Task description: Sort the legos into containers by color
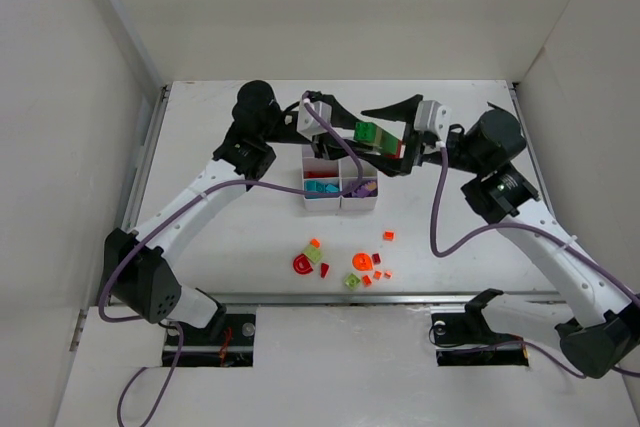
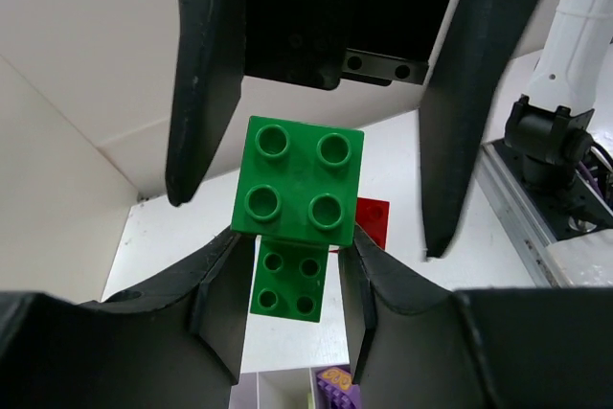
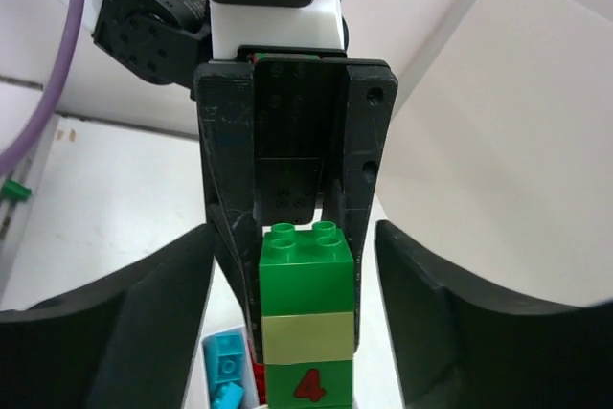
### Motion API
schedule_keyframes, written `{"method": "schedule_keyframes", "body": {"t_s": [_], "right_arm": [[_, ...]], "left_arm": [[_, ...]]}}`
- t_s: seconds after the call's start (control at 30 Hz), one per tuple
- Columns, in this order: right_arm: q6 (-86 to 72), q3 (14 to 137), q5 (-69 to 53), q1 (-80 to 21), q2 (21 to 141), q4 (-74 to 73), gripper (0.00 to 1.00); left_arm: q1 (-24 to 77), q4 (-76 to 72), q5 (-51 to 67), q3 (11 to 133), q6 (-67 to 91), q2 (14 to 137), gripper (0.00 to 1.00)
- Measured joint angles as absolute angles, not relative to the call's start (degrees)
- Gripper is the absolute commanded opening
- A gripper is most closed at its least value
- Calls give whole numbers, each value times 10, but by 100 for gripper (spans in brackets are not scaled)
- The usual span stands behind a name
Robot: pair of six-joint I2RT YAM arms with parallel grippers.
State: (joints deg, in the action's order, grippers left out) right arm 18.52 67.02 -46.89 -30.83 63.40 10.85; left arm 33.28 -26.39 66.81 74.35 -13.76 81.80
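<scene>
A stack of legos, green on top, pale yellow in the middle and green with a red "4" below (image 3: 306,323), hangs in the air over the white organiser (image 1: 306,183). It shows in the top view (image 1: 368,133) and end-on in the left wrist view (image 2: 299,184). My left gripper (image 2: 295,248) is shut on the stack's studded end (image 1: 345,133). My right gripper (image 3: 295,237) faces it, open, its fingers (image 3: 153,304) wide on either side of the stack without touching it (image 1: 390,139). The organiser holds teal pieces (image 1: 320,187) and purple pieces (image 1: 362,187).
Loose legos lie on the table in front of the organiser: a red arch (image 1: 302,265), lime pieces (image 1: 313,254), an orange ring (image 1: 360,262) and small orange bits (image 1: 388,235). A red piece (image 2: 374,220) shows behind the stack. White walls enclose the table.
</scene>
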Motion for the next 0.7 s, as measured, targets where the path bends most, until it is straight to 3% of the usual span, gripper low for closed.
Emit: {"method": "schedule_keyframes", "body": {"t_s": [0.1,0.33,0.47,0.7], "right_arm": [[185,653,-452,-311,621,110,87],[209,632,-422,-291,577,70,87],[245,633,-411,-284,567,16,76],[283,633,-394,-284,592,-56,74]], "left_arm": [[331,-264,669,737,-134,818,0],[317,-264,670,721,-130,817,0],[309,-264,670,714,-130,817,0],[309,-263,673,712,-130,816,0]]}}
